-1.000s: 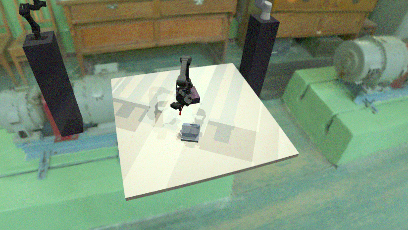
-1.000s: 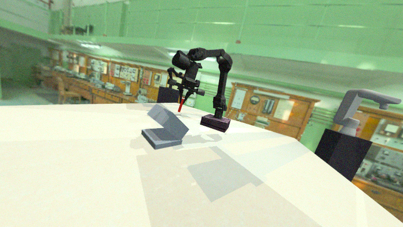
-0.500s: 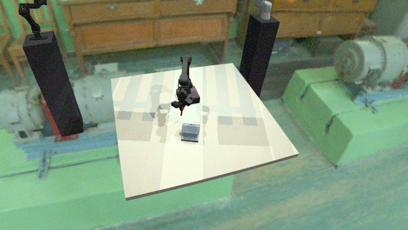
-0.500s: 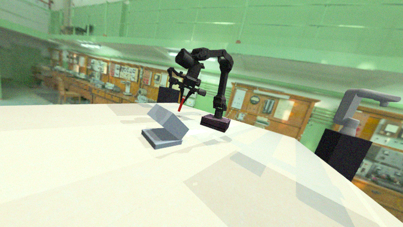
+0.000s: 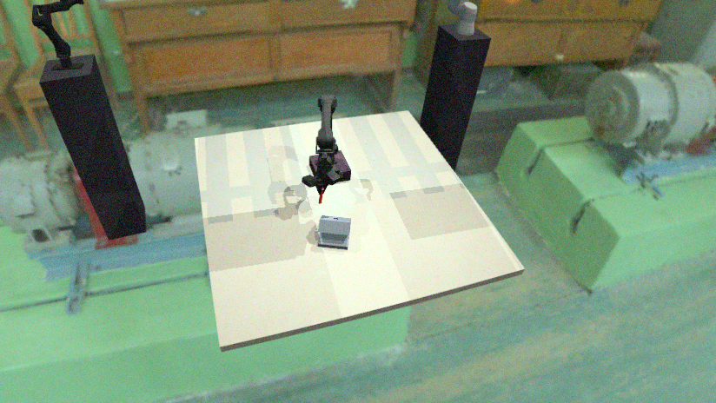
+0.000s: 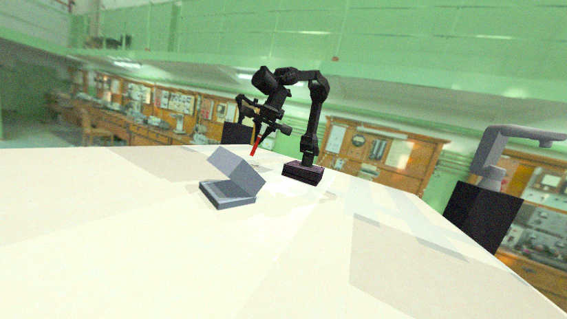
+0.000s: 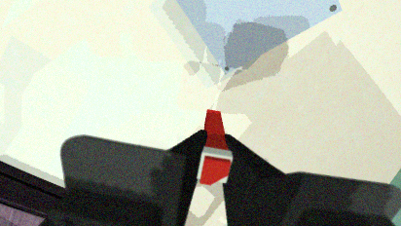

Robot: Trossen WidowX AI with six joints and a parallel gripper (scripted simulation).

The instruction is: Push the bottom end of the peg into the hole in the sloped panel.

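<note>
The peg (image 5: pixel 321 195) (image 6: pixel 254 146) (image 7: pixel 215 126) is red with a pale band near its top and looks flat-sided. My gripper (image 5: pixel 322 186) (image 6: pixel 259 137) (image 7: pixel 213 138) is shut on its upper part. The peg hangs tilted above the table, its bottom end free and pointing down toward the panel side. The sloped panel (image 5: pixel 334 226) (image 6: pixel 249 177) (image 7: pixel 311 7) is grey-blue, on a flat base, in front of the arm; the peg is between it and the arm base, higher up and not touching it. A small dark mark shows at the panel's top edge in the top view. The hole's shape cannot be made out.
My dark purple arm base (image 5: pixel 343 168) (image 6: pixel 303 172) is on the table (image 5: pixel 280 310) (image 6: pixel 158 253) behind the gripper. A black pedestal (image 5: pixel 95 149) with another arm is off the table's left side in the top view; a second pedestal (image 5: pixel 453 89) (image 6: pixel 479 218) bears a grey arm.
</note>
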